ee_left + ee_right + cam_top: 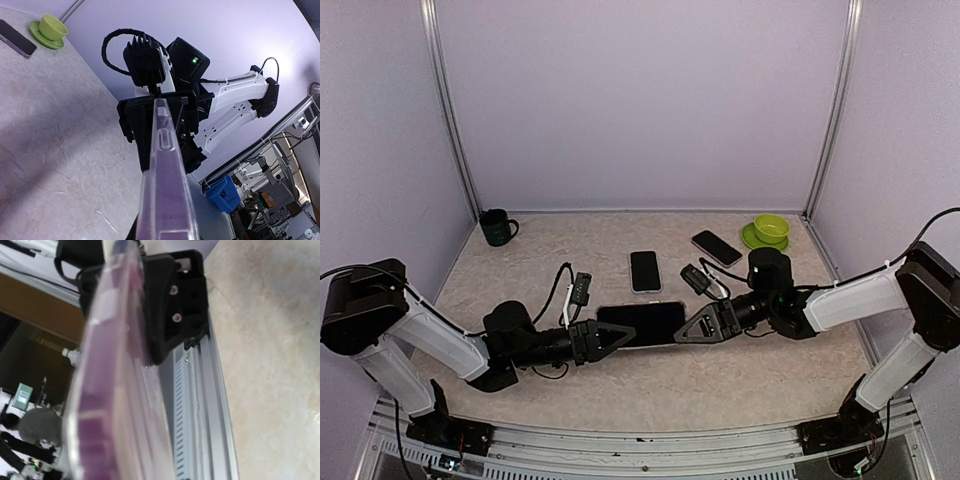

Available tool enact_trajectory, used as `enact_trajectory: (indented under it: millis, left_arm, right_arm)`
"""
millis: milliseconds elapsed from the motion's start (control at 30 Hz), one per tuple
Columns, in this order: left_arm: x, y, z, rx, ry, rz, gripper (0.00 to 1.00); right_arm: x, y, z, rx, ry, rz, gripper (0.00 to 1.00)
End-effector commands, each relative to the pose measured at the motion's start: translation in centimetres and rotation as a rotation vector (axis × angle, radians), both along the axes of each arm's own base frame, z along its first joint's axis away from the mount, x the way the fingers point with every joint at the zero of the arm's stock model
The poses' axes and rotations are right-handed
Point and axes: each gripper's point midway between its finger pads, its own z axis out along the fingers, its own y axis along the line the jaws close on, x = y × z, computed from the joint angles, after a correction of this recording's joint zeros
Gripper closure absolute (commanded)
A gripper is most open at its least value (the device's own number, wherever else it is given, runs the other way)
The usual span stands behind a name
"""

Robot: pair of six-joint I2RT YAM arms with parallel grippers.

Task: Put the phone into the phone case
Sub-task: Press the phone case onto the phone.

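The phone case (642, 322) hangs above the middle of the surface (770, 385), stretched lengthwise between the two arms. From above it shows a dark face. In both wrist views it is seen edge-on, with a clear, faintly purple rim. A phone already sits inside it.

The left gripper (618, 336) meets the case at its left end, and its fingers are closed tight on that end. The right gripper (686, 329) meets the case at its right end. In the left wrist view its black fingers (131, 127) stand on either side of the case's far end, but whether they press on the case cannot be told.

Just beyond the case, toward the back wall, a dark phone (644, 270) lies flat on the surface. A second phone (716, 247) lies farther back and to the right of the case. A green cup (771, 226) on a green saucer (751, 239) stands well to the case's back right. A dark mug (497, 228) stands well to its back left.
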Motion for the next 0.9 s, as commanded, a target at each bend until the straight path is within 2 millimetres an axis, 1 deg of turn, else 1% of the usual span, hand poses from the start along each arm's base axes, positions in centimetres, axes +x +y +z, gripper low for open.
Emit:
enact_trajectory:
  millis: [0, 33, 67, 100, 133, 200, 267, 300, 367, 400, 433, 567, 667, 733, 767, 833, 867]
  left_arm:
    - [-0.1, 0.1, 2.7, -0.096, -0.056, -0.001, 1.0]
    - [-0.2, 0.0, 2.6, -0.095, -0.056, -0.002, 1.0]
    - [-0.2, -0.1, 2.6, -0.092, -0.055, -0.003, 0.96]
    - [-0.1, -0.1, 2.5, -0.088, -0.053, -0.003, 0.9]
    - [-0.1, -0.2, 2.4, -0.085, -0.051, -0.002, 0.86]
    - [-0.1, -0.2, 2.2, -0.078, -0.048, -0.003, 0.84]
    - [-0.1, -0.1, 2.1, -0.071, -0.047, -0.001, 0.85]
    - [-0.1, -0.1, 2.0, -0.068, -0.048, 0.001, 0.88]
    - [0.0, -0.1, 1.9, -0.061, -0.045, 0.006, 0.97]
    - [0.0, -0.1, 1.8, -0.059, -0.044, 0.008, 1.0]
    - [0.0, -0.1, 1.9, -0.06, -0.046, 0.008, 1.0]
    - [0.0, -0.1, 1.8, -0.053, -0.04, 0.006, 1.0]
    - [0.0, -0.1, 1.7, -0.048, -0.038, 0.002, 1.0]
    - [0.0, -0.2, 1.6, -0.04, -0.035, -0.001, 1.0]
    - [-0.1, -0.2, 1.5, -0.035, -0.035, -0.003, 1.0]
    - [-0.1, -0.3, 1.5, -0.026, -0.036, -0.003, 1.0]
    - [0.0, -0.4, 1.2, -0.009, -0.031, -0.004, 1.0]
  right_arm:
    - [-0.1, 0.2, 0.0, 0.001, -0.014, -0.01, 0.89]
    - [0.1, 0.2, -0.1, -0.005, -0.016, -0.017, 0.96]
    - [0.2, 0.2, -0.2, -0.011, -0.018, -0.023, 1.0]
    - [0.3, 0.3, -0.3, -0.016, -0.025, -0.026, 1.0]
    - [0.4, 0.3, -0.4, -0.026, -0.027, -0.034, 1.0]
    - [0.4, 0.2, -0.4, -0.031, -0.041, -0.038, 1.0]
    - [0.3, 0.2, -0.3, -0.029, -0.05, -0.036, 1.0]
    - [0.4, 0.1, -0.2, -0.03, -0.055, -0.037, 1.0]
    - [0.4, 0.1, -0.3, -0.041, -0.066, -0.041, 1.0]
    - [0.5, 0.1, -0.4, -0.051, -0.074, -0.05, 1.0]
    - [0.6, 0.0, -0.5, -0.063, -0.083, -0.055, 0.96]
    - [1.6, -0.2, -1.6, -0.131, -0.139, -0.107, 0.64]
    - [2.4, -0.9, -2.1, -0.178, -0.223, -0.167, 0.5]
    - [3.0, -1.5, -1.9, -0.196, -0.294, -0.219, 0.41]
    - [3.3, -1.8, -1.7, -0.2, -0.333, -0.247, 0.34]
    - [3.8, -2.4, -1.0, -0.2, -0.411, -0.296, 0.17]
    - [4.0, -2.8, -0.2, -0.189, -0.457, -0.325, 0.06]
